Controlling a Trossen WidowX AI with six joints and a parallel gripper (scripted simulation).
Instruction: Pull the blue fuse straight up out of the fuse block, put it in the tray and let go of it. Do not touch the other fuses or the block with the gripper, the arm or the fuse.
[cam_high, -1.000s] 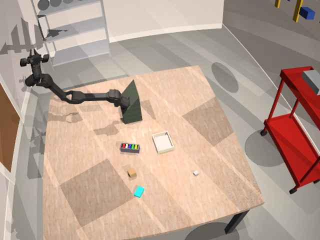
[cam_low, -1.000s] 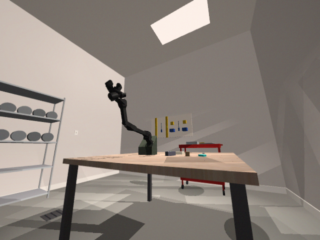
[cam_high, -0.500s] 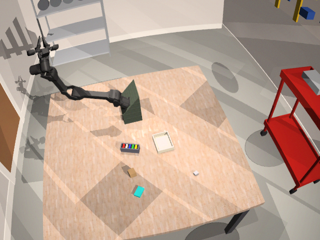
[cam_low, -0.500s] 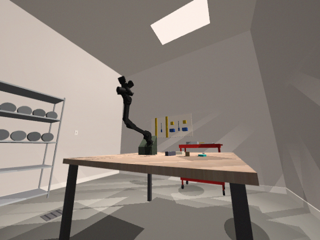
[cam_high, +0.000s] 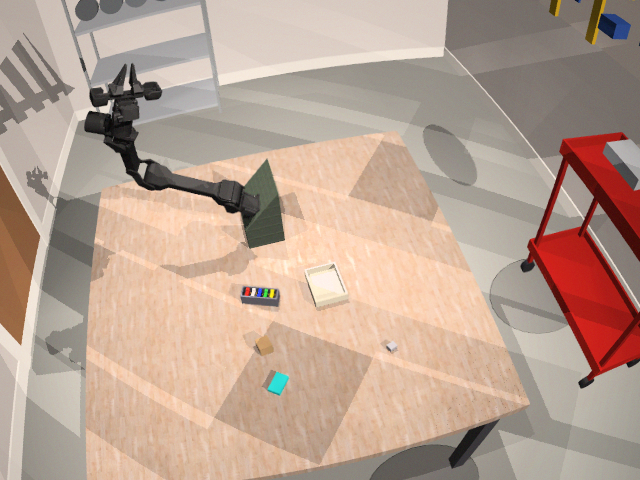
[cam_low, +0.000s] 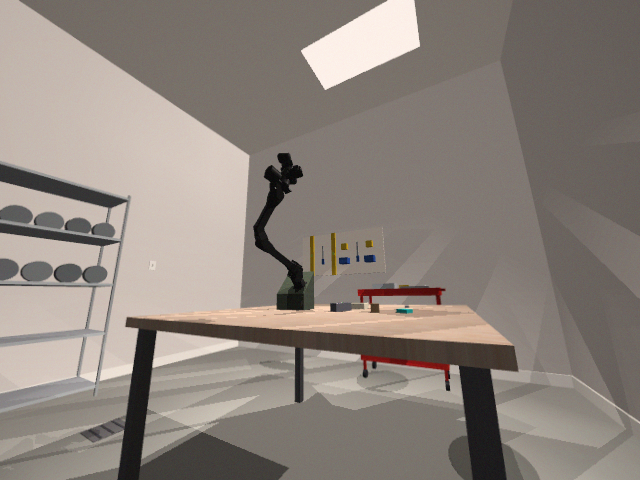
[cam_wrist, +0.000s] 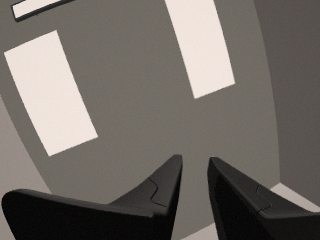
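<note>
Your arm (cam_high: 175, 181) rises from its green base (cam_high: 264, 217) near the far edge of the desk (cam_high: 413, 289) and reaches up and out past the desk's far left corner. The hand (cam_high: 126, 72) points upward, high above the desk; in the wrist view its two dark fingers face the ceiling and its bright light panels. The fingers stand narrow, with only a slim gap between them, and nothing is held in that gap.

The blue fuse (cam_high: 259, 292) sits in the fuse block (cam_high: 260, 296), in the row with the red, green and yellow ones. The block lies around the middle of the desk, well apart from your hand. Just beside it, toward the right edge, lies the pale tray (cam_high: 325, 285), separate from the block.

Toward the near edge you have a small brown block (cam_high: 264, 345) and a turquoise block (cam_high: 278, 383), and toward the right edge a small grey cube (cam_high: 391, 346). A red cart (cam_high: 584, 149) stands on the floor off the right edge, and a grey shelf (cam_high: 209, 56) stands beyond the far left corner.
</note>
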